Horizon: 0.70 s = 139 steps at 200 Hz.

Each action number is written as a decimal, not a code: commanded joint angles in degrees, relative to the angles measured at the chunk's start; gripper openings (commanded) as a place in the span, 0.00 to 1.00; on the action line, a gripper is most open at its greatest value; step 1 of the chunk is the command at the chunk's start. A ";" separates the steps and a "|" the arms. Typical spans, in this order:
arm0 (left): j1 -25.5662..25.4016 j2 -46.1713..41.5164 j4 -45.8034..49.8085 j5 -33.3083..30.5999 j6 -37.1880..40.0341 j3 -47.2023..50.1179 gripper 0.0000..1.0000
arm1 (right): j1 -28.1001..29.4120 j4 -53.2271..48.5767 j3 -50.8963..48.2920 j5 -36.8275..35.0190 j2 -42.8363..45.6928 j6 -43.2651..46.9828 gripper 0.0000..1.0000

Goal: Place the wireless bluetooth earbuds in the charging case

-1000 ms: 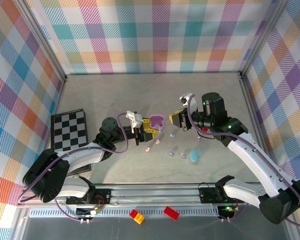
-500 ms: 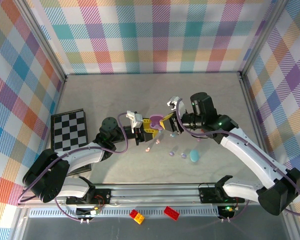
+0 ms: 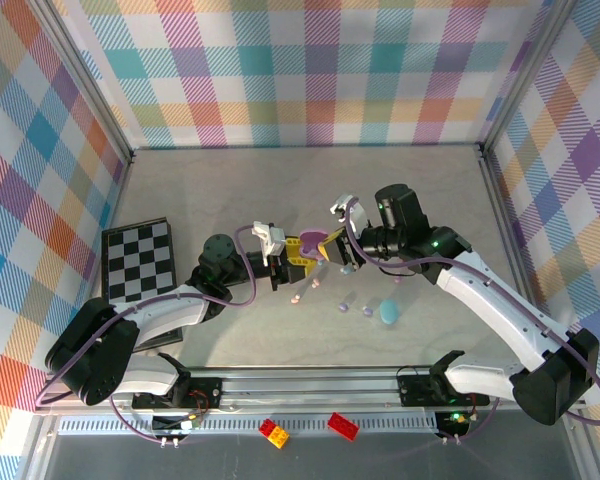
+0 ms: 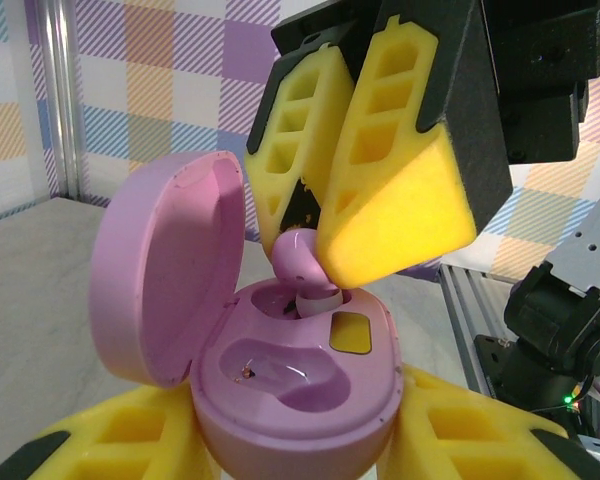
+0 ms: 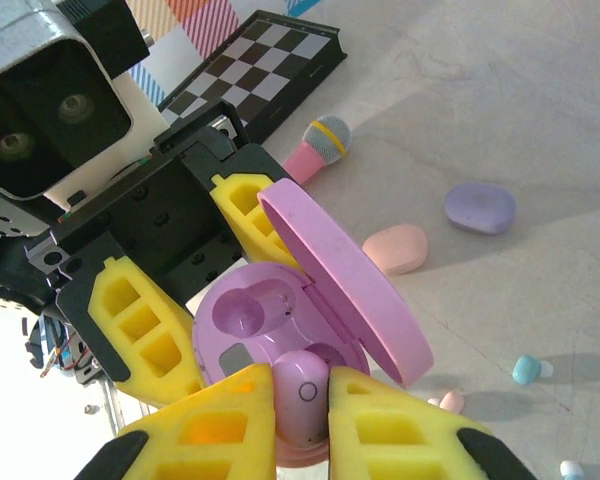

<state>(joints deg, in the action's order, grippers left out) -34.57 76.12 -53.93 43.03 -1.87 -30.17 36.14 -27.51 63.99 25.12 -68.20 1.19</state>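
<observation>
Your right tool (image 5: 300, 380) pinches a pink earbud (image 5: 302, 394), tip entering the charging case (image 4: 380, 350) mid-frame; your left tool (image 4: 290, 442) clamps the case.

I'm working in a lab test cell: plaid panels (image 3: 310, 70) box in a grey counter (image 3: 280, 190), and my left arm (image 3: 165, 312) and right arm (image 3: 490, 310) are bolted to an aluminium rail (image 3: 310, 385).

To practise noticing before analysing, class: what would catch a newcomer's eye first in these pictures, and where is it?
At the middle of the table, the left gripper holds an open lilac charging case, lid flipped up. The right gripper pinches a matching earbud at one of its sockets. A black-and-white checkerboard lies at the left.
</observation>
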 commanded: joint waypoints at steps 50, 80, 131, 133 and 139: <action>0.59 -1.23 -2.41 1.49 0.82 -1.12 0.37 | 1.04 -1.38 3.33 -0.54 -0.35 0.41 0.28; 0.59 -1.32 -2.56 1.12 0.81 -0.91 0.37 | 1.04 -0.32 3.16 -2.14 1.74 -1.25 0.37; 0.66 -1.08 -3.45 0.83 0.83 -0.77 0.37 | -5.56 6.39 -4.97 -3.88 10.39 -11.01 0.55; 0.65 -1.06 -3.52 0.81 0.82 -0.72 0.37 | -6.30 6.98 -5.75 -3.57 10.84 -11.71 0.56; 0.63 -1.06 -3.63 0.72 0.86 -0.68 0.37 | -8.57 8.68 -8.15 -2.69 12.32 -14.00 0.58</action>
<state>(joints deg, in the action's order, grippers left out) -34.57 76.12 -54.19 43.00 -1.74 -30.17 33.82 -24.97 62.19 21.87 -60.45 -4.75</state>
